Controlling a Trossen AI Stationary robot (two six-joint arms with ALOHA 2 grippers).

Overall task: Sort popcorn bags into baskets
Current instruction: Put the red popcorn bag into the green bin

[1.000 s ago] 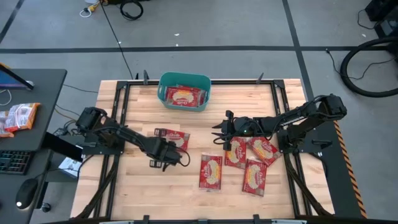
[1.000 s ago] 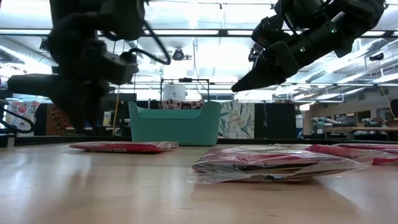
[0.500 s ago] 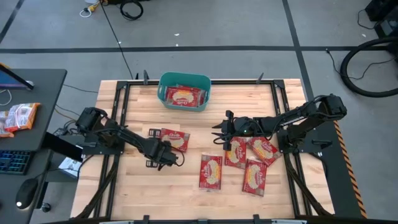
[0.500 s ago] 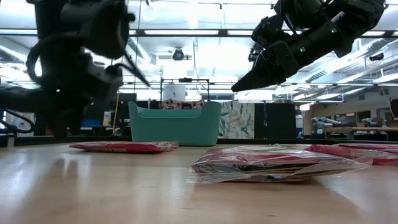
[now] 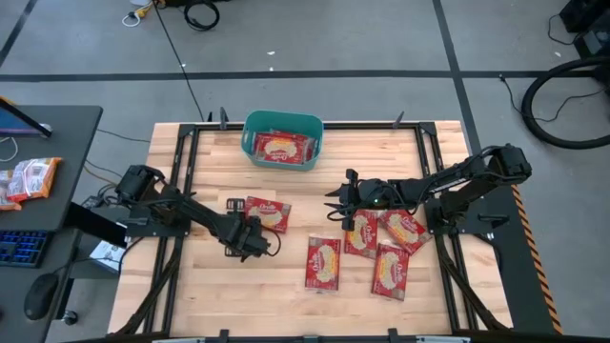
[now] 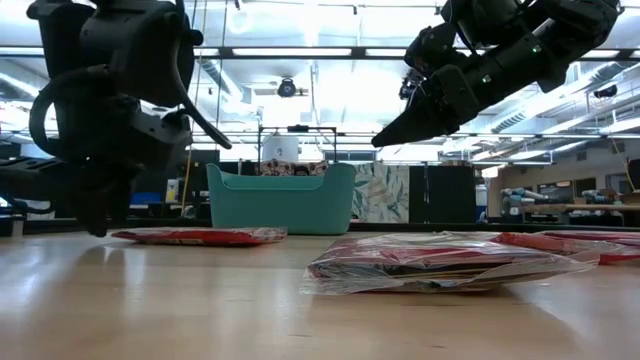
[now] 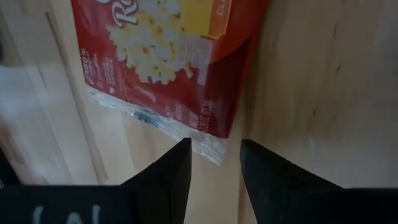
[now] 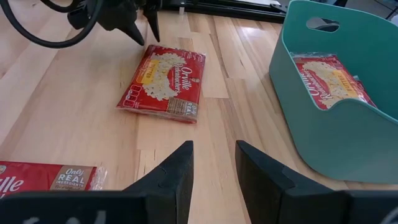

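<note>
Your left hand has slid back off the popcorn bag mid-table, fingers parted, empty. Light, slippery film: pinch its crimped edge.

high: overhead, straight down | low: surface-level, level across | wrists: close, forward | shared: tub

Overhead view of a wooden table. A teal basket at the far edge holds a red popcorn bag. 1 bag lies mid-table beside the left gripper. 4 bags cluster under the right gripper, whose fingers seem slightly parted.
</note>
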